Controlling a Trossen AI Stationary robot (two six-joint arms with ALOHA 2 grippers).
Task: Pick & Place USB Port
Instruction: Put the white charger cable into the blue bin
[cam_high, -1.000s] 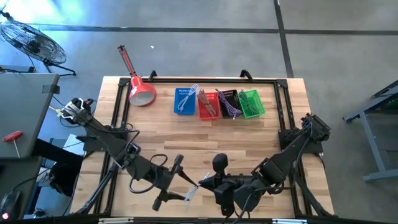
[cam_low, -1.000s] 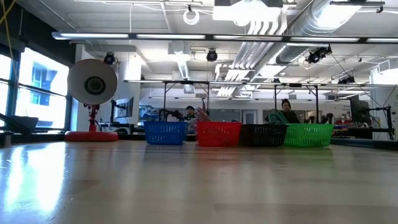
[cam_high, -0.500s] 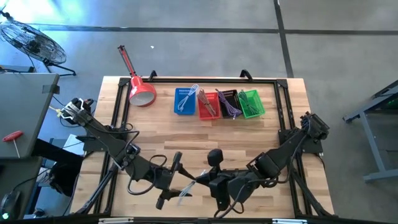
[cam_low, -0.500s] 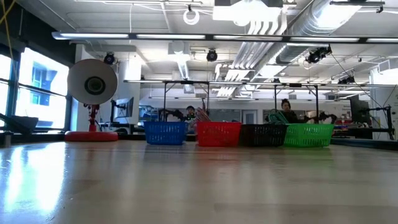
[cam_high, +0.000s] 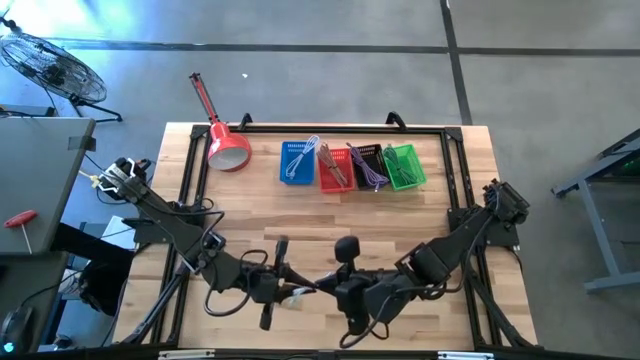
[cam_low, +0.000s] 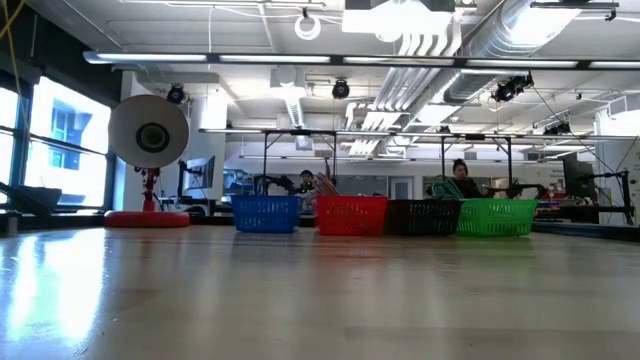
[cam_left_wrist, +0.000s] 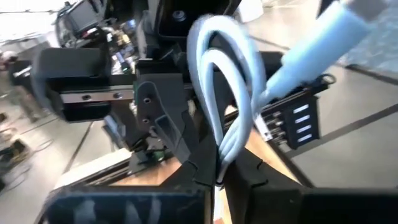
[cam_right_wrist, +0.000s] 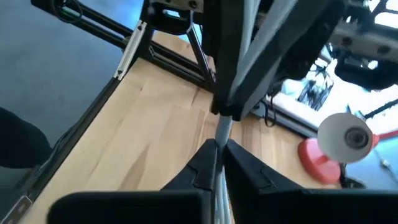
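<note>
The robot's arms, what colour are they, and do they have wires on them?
Both arms are black and made of chunky jointed pieces. The left arm has thin black wires looping along it, and so does the right arm. Each ends in a black claw with two flat, angular fingers.
</note>
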